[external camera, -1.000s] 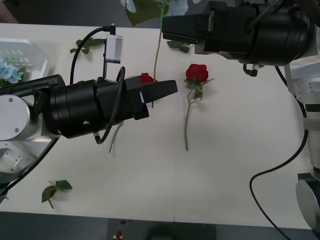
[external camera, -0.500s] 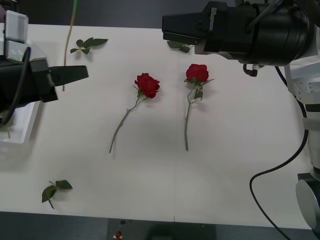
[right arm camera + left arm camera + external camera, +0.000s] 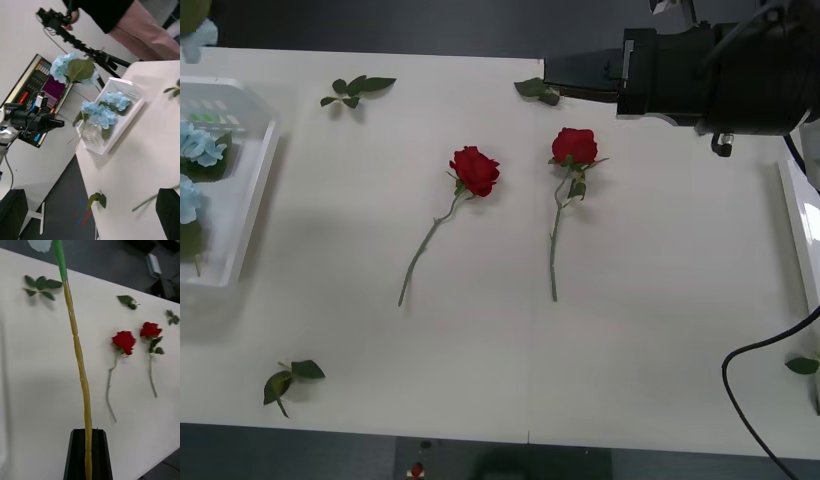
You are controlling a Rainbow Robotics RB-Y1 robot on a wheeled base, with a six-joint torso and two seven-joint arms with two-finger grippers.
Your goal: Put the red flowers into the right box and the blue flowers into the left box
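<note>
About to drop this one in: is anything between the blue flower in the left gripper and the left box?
Nothing visible stands in the way. The left gripper is shut on the stem of the blue flower, whose head hangs raised near the left box. That box already holds two blue clusters.

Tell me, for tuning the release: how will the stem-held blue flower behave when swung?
Likely top-heavy: the left claw pinches the blue flower at its stem's foot, the head far above. The stem looks thin and slightly bowed, so it may sway. Probably light. The right claw hangs open at the far edge.
</note>
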